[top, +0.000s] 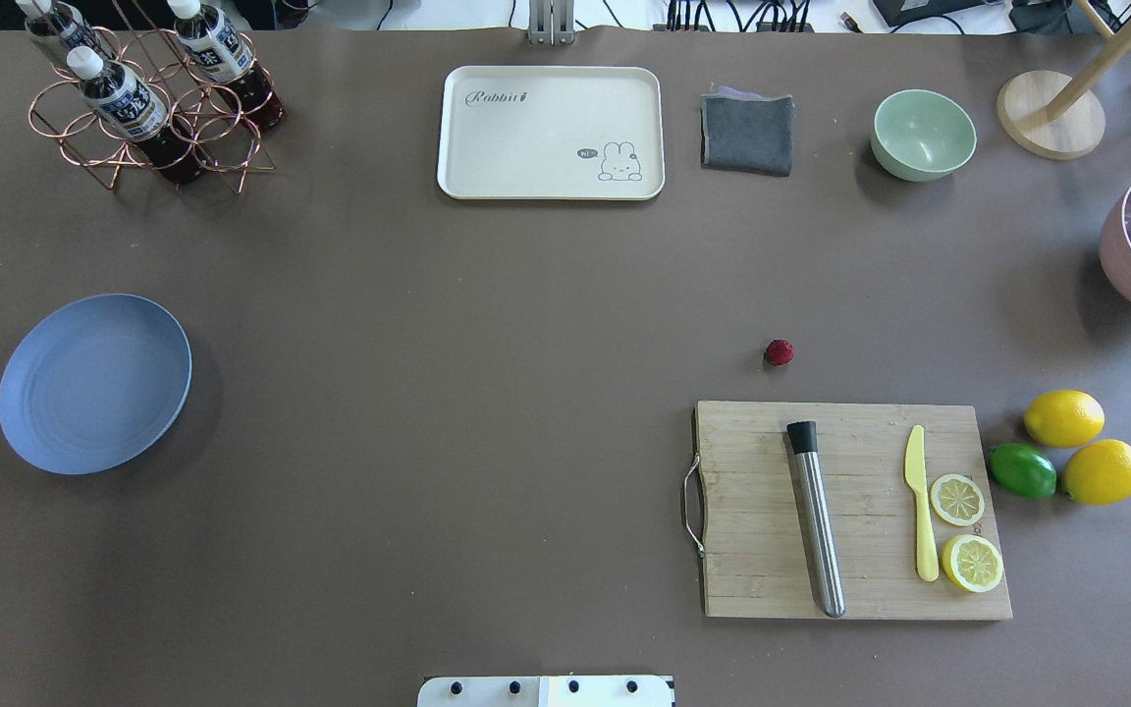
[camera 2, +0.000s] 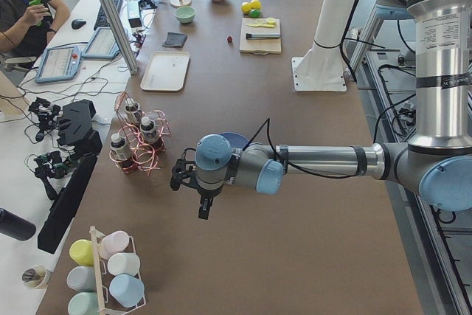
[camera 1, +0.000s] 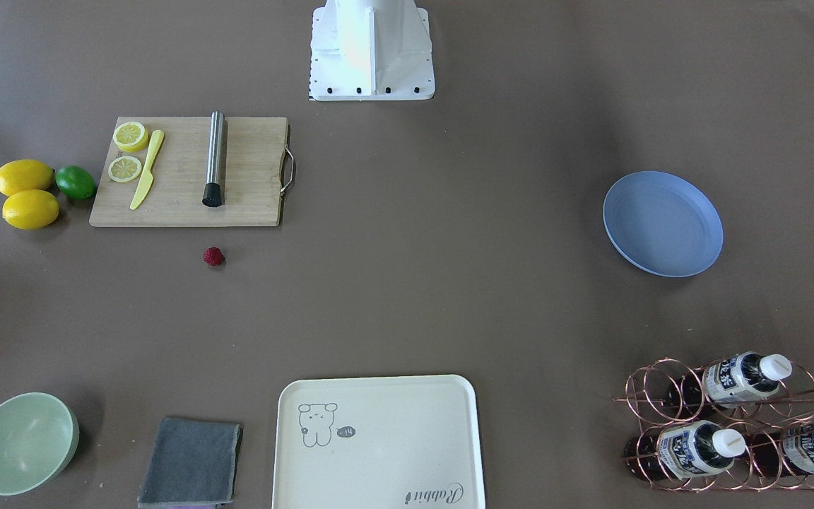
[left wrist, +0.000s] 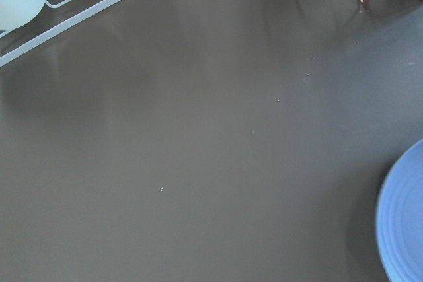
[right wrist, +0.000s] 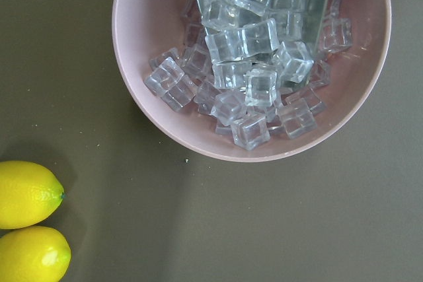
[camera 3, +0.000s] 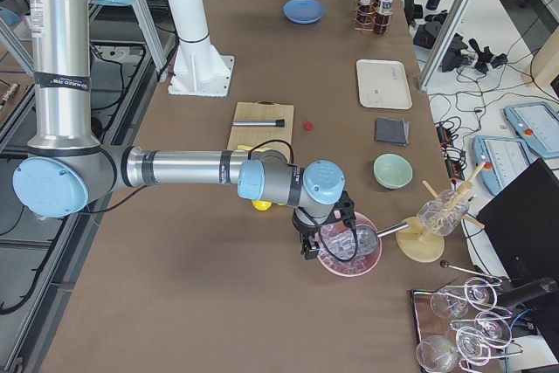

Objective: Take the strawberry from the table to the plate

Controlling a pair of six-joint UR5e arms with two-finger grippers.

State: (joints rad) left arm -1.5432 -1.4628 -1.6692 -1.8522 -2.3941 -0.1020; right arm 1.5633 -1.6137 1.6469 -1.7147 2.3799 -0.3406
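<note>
The strawberry (camera 1: 213, 256) (top: 778, 352), a tiny dark-red bumpy berry, lies on the brown table (top: 487, 295) just beyond the cutting board. The light-blue plate (camera 1: 663, 223) (top: 94, 383) sits far off on the table's left side, and its rim (left wrist: 404, 216) shows in the left wrist view. My left gripper (camera 2: 203, 208) hangs near the plate, open. My right gripper (camera 3: 307, 246) hovers beside a pink bowl of ice cubes (right wrist: 251, 64), and it is open too.
A wooden cutting board (top: 850, 511) carries a steel muddler, a yellow knife and lemon slices. Two lemons (top: 1081, 447) and a lime (top: 1022, 469) lie beside it. At the far edge stand a cream tray (top: 551, 133), grey cloth (top: 747, 133), green bowl (top: 923, 135) and bottle rack (top: 148, 98).
</note>
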